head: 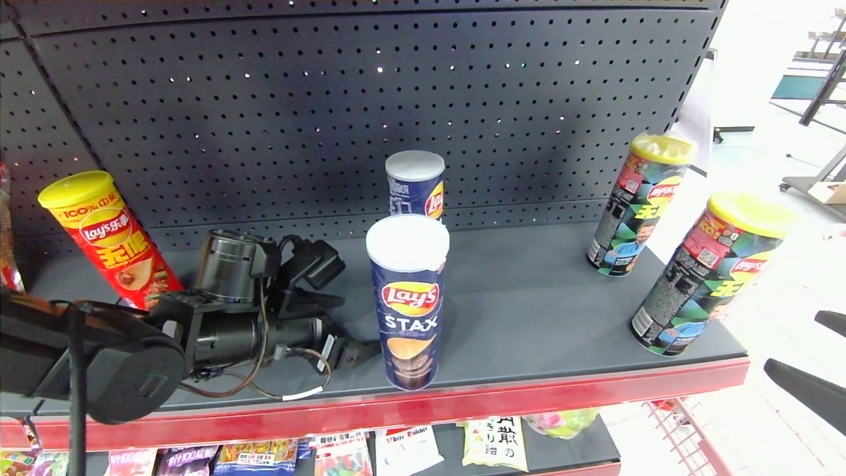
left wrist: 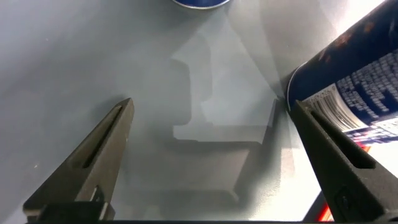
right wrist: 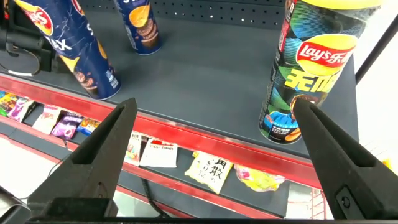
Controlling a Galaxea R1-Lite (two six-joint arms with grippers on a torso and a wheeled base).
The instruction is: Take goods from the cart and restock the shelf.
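Note:
A blue chips can (head: 408, 304) with a white lid stands near the front edge of the grey shelf (head: 529, 311). A second blue can (head: 415, 185) stands behind it by the back panel. My left arm lies low over the shelf's left part. My left gripper (head: 360, 349) is open just left of the front can's base, holding nothing. In the left wrist view the left gripper (left wrist: 212, 104) shows bare shelf between its fingers, and the front can (left wrist: 354, 81) is outside one finger. My right gripper (head: 816, 357) hangs open off the shelf's right end, empty (right wrist: 214, 104).
A red can (head: 109, 238) stands at the shelf's far left. Two black-and-green cans with yellow lids (head: 641, 205) (head: 714, 274) stand at the right. Snack bags (head: 396, 453) fill the lower shelf. A red wire cart (head: 681, 430) is at lower right.

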